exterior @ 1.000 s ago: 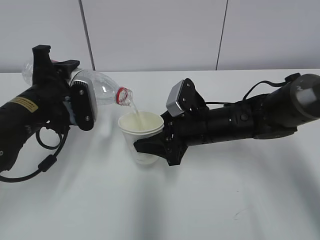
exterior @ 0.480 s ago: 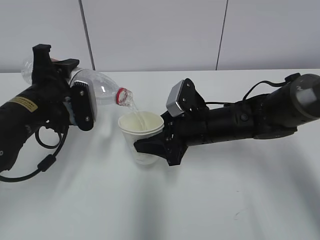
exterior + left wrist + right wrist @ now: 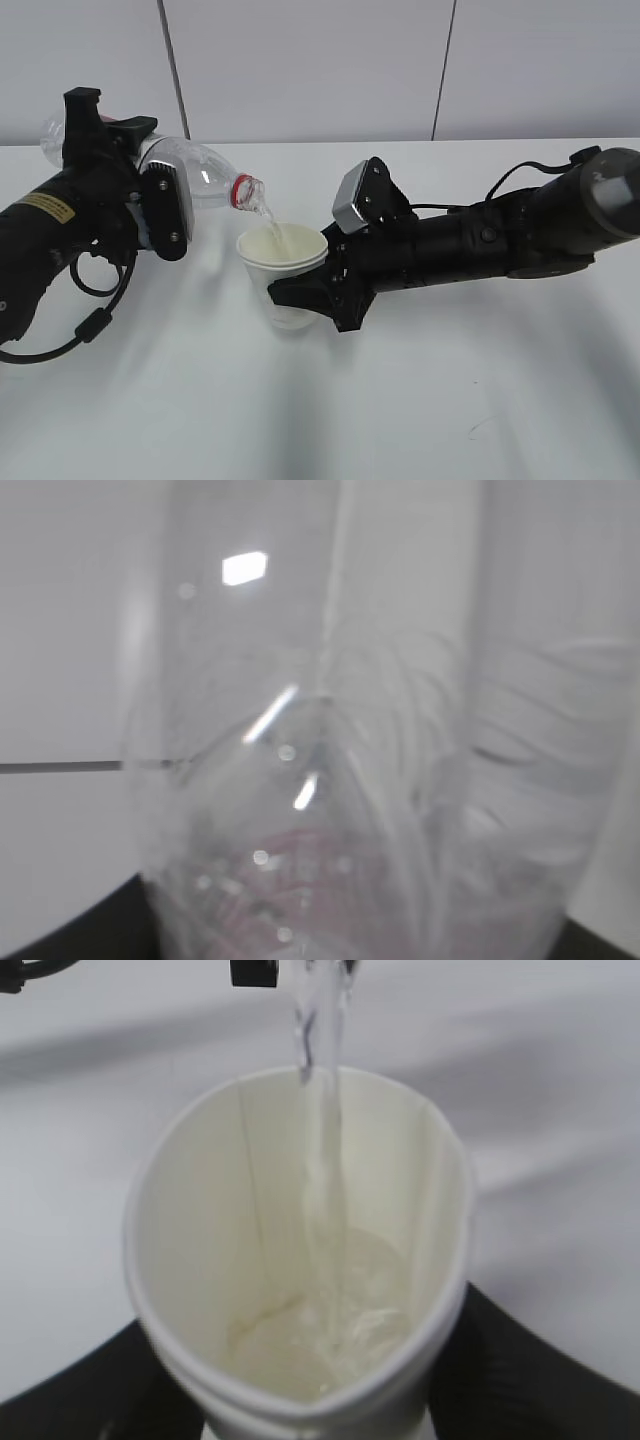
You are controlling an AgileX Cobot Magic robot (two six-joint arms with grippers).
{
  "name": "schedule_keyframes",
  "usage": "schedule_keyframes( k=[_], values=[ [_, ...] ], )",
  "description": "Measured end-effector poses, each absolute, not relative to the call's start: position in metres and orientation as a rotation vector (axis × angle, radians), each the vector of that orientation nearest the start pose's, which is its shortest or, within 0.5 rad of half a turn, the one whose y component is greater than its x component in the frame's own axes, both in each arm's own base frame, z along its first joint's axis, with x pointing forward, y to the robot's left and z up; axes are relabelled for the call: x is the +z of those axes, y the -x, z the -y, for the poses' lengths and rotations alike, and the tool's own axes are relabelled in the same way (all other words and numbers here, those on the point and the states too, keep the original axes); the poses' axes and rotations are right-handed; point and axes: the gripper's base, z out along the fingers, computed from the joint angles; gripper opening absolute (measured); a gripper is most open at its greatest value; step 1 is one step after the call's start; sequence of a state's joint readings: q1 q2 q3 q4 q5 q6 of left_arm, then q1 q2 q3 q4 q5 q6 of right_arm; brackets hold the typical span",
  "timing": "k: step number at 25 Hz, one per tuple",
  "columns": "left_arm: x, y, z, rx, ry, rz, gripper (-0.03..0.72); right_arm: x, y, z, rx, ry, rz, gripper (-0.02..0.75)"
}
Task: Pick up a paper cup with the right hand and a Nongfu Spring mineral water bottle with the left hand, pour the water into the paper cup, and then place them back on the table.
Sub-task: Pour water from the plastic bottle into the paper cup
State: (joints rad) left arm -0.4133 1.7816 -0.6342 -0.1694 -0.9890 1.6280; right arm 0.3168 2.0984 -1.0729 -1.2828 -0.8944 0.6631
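My left tool (image 3: 160,205) is clamped round the body of the water bottle (image 3: 200,175), and the bottle lies nearly level, its long axis running left to right with the neck dipped a little toward the middle. Water (image 3: 268,212) runs from the mouth in a thin stream. My right tool (image 3: 300,295) is closed round the paper cup (image 3: 283,262), squeezing it slightly oval, and holds it upright just below and to the right of the bottle mouth, above the surface (image 3: 400,400). From my right wrist the stream (image 3: 322,1160) lands inside the near wall of the cup (image 3: 300,1260), pooling at the bottom; the cup looks well short of full, though the foam and glare make the level hard to judge. What matters now: the mouth sits over the cup's left rim, so tipping back must pivot upward, away from the cup.
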Motion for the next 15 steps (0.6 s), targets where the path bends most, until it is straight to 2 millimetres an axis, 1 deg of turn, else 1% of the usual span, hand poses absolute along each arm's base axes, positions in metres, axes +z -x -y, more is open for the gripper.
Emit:
schedule_keyframes(
  k=[15],
  values=[
    [0.1762,-0.306,0.1199,0.96,-1.368,-1.071,0.374,0.1241,-0.3507,-0.1866,0.814,1.2,-1.661,0.435]
  ],
)
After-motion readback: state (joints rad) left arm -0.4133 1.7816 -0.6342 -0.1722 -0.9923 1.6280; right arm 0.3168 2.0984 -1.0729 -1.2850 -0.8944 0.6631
